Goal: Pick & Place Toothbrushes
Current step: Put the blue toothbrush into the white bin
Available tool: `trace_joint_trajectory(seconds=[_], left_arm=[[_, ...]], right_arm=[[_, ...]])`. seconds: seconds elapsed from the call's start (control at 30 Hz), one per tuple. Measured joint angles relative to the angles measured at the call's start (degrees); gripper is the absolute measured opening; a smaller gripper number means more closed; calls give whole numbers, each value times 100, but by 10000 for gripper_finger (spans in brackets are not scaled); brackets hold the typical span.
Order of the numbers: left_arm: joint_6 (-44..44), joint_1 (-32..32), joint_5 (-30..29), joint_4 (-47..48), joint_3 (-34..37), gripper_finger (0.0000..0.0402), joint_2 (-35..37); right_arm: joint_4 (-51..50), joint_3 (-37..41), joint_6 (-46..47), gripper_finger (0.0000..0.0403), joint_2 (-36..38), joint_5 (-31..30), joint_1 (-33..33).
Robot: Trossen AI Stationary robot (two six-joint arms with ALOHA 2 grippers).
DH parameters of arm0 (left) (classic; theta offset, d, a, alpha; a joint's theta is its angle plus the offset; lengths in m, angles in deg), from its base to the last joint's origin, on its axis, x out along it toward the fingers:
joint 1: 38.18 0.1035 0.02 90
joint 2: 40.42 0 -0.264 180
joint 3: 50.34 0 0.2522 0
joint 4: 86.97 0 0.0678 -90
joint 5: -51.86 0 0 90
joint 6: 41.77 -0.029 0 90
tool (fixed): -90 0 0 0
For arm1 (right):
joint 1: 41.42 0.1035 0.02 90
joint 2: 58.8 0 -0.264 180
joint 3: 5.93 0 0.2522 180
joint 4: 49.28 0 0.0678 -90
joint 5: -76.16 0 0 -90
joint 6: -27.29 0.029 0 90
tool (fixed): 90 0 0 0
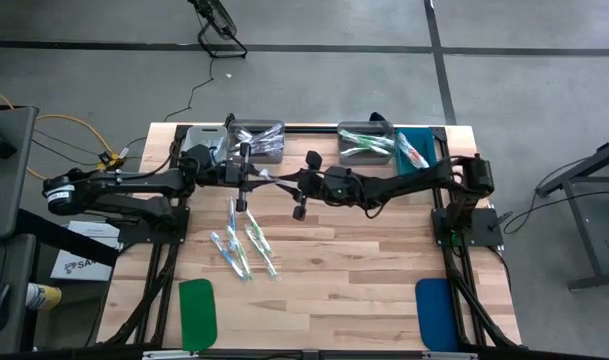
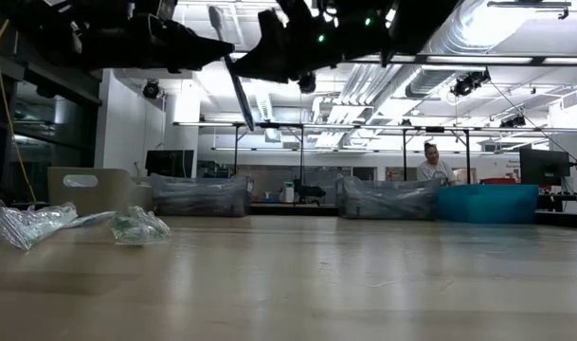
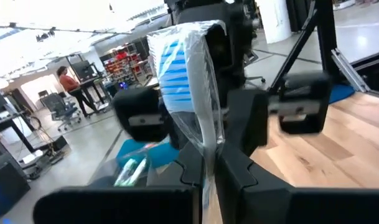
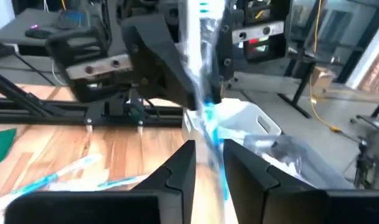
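Midair, both fingers (image 3: 208, 168) meet on one wrapped toothbrush (image 3: 186, 81).

no text, label, brand or number is legible on anything on the table.

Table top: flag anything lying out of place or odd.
Several toothbrushes lie loose and crisscrossed on the bare table, not in the bins. One wrapped toothbrush hangs in mid-air, pinched by the left gripper and between the right gripper's fingers too.
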Motion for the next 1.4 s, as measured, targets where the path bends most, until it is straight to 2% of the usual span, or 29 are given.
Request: trace_joint_trajectory(seconds=[0.07, 0.2, 0.37, 0.47, 0.63, 0.8, 0.97, 1.1, 1.27, 1.4], left_arm=[[-94, 93, 9, 78, 0, 11, 49], [-441, 414, -34, 607, 0, 11, 344], [-1032, 947, -108, 1590, 0, 11, 1151], [-1212, 1213, -523, 2305, 0, 11, 1687], [-1206, 1537, -1594, 3451, 0, 11, 2460], [-955, 1773, -2427, 4143, 0, 11, 2639], [-519, 2221, -2519, 4820, -137, 11, 2405], [-451, 2629, -2410, 5123, -414, 11, 2084], [-444, 2913, -2058, 5361, -664, 11, 1644], [-236, 3122, -2060, 5564, -783, 11, 1259]], right_arm=[[-332, 0, 105, 81, 168, -215, 83], [-1603, 2, 453, 89, 684, -739, 271], [-3481, 5, 1185, 89, 1318, -1281, 512], [-4221, -2, 1612, 87, 1573, -1615, 659], [-5320, 4, 2426, 87, 1820, -2395, 909], [-6251, 15, 2931, 87, 1844, -3304, 1113], [-6106, 526, 2950, 87, 2086, -3122, 1127], [-4982, 1532, 2892, 87, 2834, -2658, 987], [-3039, 2942, 2412, 87, 3877, -2031, 780], [-2356, 3718, 2157, 87, 4551, -1389, 550]])
